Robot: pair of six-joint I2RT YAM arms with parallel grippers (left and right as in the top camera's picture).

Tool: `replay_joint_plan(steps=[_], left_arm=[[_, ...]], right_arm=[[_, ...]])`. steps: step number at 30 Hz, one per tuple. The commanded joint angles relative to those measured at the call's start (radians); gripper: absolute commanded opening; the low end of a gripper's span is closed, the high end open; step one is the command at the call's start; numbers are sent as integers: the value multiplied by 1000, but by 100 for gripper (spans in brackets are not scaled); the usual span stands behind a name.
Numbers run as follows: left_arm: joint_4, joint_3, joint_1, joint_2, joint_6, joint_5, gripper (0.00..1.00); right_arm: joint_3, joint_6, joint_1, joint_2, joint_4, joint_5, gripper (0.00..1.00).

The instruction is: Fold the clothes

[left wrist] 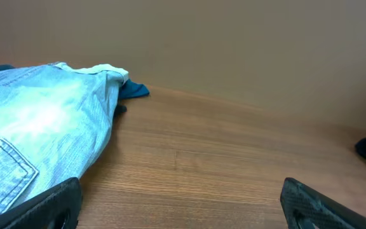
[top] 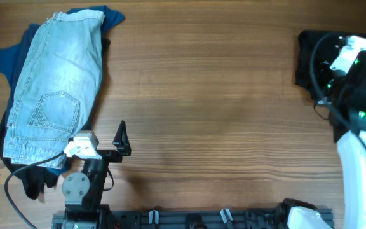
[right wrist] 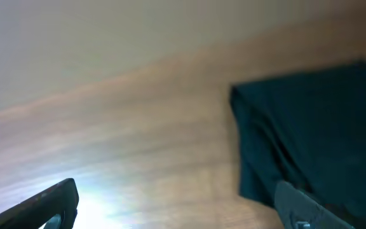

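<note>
Black shorts (right wrist: 316, 127) come first: your right gripper (right wrist: 176, 191) hangs spread by them, left gripper (left wrist: 182, 187) spread too; next, pinch their edge.

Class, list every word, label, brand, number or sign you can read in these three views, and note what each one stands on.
None: no view shows any readable text.
denim shorts: no tag or print legible.
black garment: plain and blurred, nothing to read.
left arm's white housing: no print legible at this size.
</note>
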Motion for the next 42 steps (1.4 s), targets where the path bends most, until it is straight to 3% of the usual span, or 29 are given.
replay_joint_plan(steps=[1,5,11,15,21,29,42], left_arm=[[-4,-5,7,-11,-16,-10,100],[-4,-5,7,-11,-16,-10,100],[-5,-5,7,-11,-16,-10,100],[-4,-5,7,-11,-16,-10,100],[-5,-5,7,-11,-16,-10,100],[-4,-5,7,-11,-16,-10,100],[-5,-5,7,-11,-16,-10,100]], right_arm=[[10,-87,129,-108,-1,106,100],[-95,-162,278,-299,76,95,100],[-346,-372,282,-542,254,-121,100],[-560,-356,282,-709,409,-116,100],[-796,-210,282,-904,537,-26,100],[-960,-209,282,-1045,543,-56,100],[-989,-213,281,-1186,418,-33,100]])
